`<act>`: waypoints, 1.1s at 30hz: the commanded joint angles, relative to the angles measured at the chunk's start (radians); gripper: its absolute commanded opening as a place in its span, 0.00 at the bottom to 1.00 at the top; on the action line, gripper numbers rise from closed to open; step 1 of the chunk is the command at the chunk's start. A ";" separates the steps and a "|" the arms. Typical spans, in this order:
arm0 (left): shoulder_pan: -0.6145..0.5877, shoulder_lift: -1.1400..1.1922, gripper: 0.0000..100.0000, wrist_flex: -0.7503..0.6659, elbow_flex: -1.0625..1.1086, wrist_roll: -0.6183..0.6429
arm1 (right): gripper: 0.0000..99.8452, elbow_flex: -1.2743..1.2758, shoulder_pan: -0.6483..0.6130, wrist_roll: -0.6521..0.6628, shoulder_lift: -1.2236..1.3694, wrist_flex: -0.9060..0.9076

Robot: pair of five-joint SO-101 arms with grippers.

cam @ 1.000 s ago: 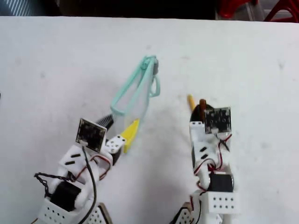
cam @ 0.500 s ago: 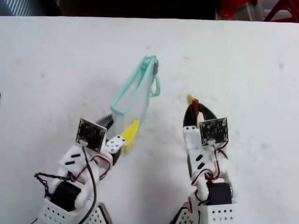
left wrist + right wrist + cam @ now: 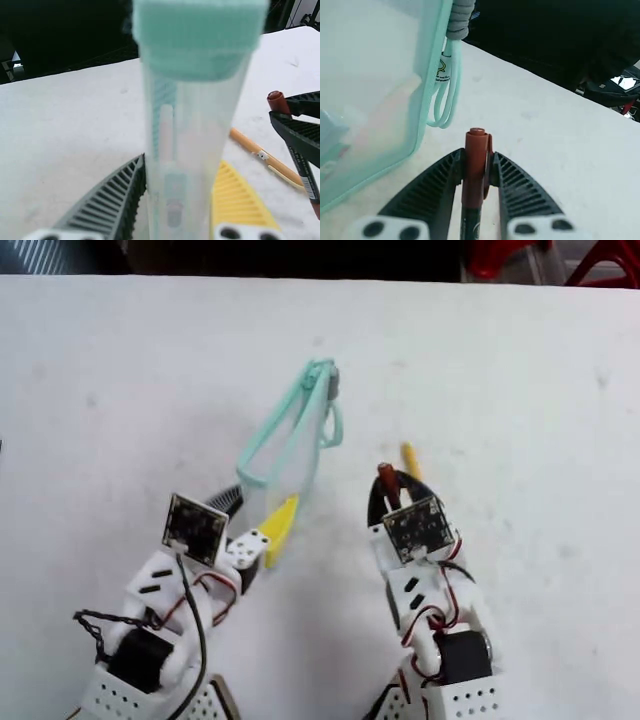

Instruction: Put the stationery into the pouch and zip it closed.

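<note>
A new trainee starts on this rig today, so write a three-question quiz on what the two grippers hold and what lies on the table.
1. True or false: the right gripper is shut on a brown pen.
2. What does the left gripper hold? A) the pouch B) a ruler C) nothing
3. Fill in the gap: the yellow pencil lies loose on the ____.

Key: 1 true. 2 A. 3 table.
</note>
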 commanded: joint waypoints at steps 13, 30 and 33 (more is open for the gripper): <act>0.012 0.007 0.21 -0.014 -0.005 -0.011 | 0.02 0.008 -0.005 0.017 -0.008 0.004; 0.012 0.007 0.21 -0.014 -0.005 -0.011 | 0.02 0.008 -0.004 0.017 -0.008 0.004; 0.012 0.007 0.21 -0.014 -0.005 -0.011 | 0.02 0.008 -0.004 0.017 -0.008 0.004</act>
